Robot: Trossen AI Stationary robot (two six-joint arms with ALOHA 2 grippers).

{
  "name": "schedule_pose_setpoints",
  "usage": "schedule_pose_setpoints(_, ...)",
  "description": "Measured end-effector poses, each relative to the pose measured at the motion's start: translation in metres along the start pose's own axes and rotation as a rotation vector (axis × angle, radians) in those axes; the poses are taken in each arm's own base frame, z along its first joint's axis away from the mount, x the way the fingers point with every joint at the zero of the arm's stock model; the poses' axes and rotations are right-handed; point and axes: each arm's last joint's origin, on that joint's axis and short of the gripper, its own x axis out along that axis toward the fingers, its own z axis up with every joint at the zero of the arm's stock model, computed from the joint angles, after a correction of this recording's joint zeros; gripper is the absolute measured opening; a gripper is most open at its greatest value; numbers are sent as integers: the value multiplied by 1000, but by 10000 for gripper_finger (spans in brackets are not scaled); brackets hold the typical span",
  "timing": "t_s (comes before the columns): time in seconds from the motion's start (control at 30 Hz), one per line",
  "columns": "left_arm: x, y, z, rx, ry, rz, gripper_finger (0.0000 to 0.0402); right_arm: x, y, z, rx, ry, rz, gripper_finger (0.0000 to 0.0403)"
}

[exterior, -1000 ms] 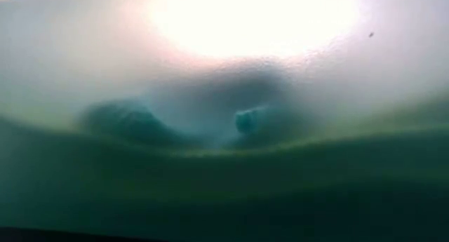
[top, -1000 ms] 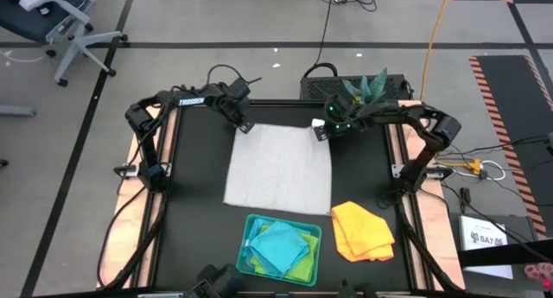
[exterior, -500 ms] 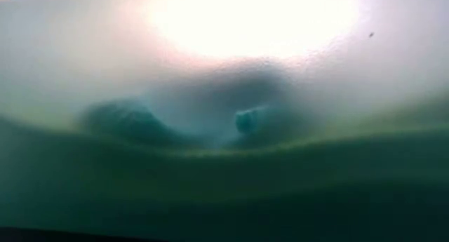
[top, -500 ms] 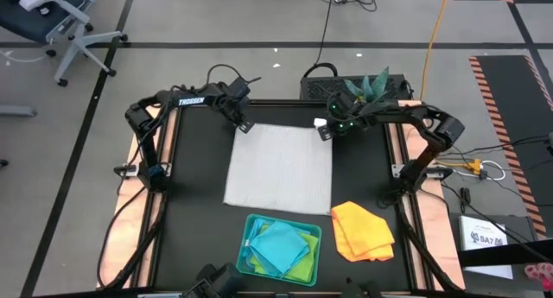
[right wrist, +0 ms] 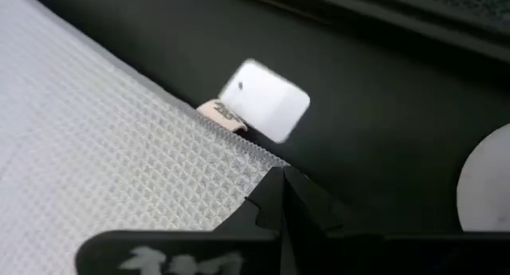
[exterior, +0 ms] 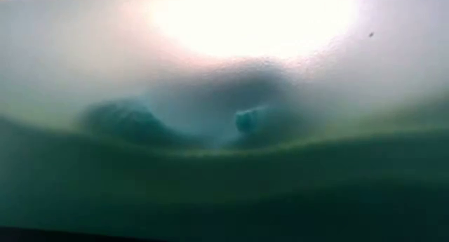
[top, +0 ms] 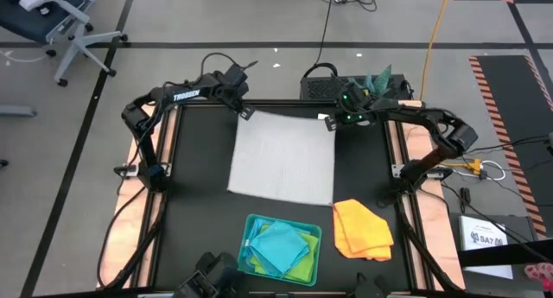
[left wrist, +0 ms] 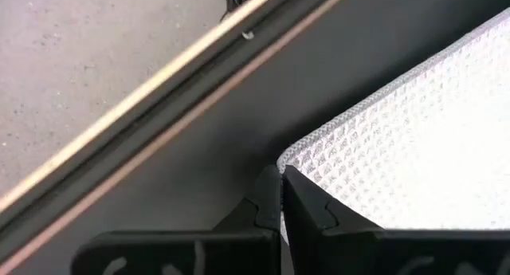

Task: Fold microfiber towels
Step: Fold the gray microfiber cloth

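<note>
A pale grey-white towel [top: 281, 158] lies spread in the middle of the black table. My left gripper [top: 244, 114] is shut on its far left corner and my right gripper [top: 329, 121] is shut on its far right corner. The towel's near part rests flat on the table. A yellow-orange towel [top: 363, 229] lies crumpled at the near right. Turquoise [top: 281, 244] and lime green [top: 301, 265] towels lie in the teal tray [top: 251, 225]. The low view shows only a blur. My left gripper pinches the grey-white towel's far left corner [left wrist: 296, 157] between its two fingers, slanting down from the far left. The corner is raised off the table. My right gripper pinches the towel's far right corner [right wrist: 256, 159] between its two fingers, beside the white label [right wrist: 267, 100], slanting down from the far right.
The teal tray stands near the table's front edge, left of the yellow-orange towel. A black box with a green plant [top: 367, 84] sits just beyond the far edge, close to my right arm. Bare black tabletop [top: 194, 186] runs down the left side.
Both grippers have risen and drawn toward the table's far edge, the right one also outward to the right. The towel's far corners have come up with them and its far edge has shifted farther back, while its near edge has stayed on the table.
</note>
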Motion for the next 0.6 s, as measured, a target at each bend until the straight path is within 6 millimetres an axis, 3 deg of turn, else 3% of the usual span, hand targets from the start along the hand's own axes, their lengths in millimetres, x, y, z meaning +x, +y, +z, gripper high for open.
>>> schedule_pose_setpoints(0.27, -7, -5, 3, 22, 26, -2, 3, -30, 19, -6, -40, -24, 70, 0)
schedule_pose_setpoints(0.6, -13, -24, -3, 90, 119, 3, 2, -61, 46, -29, -95, 37, 120, 0)
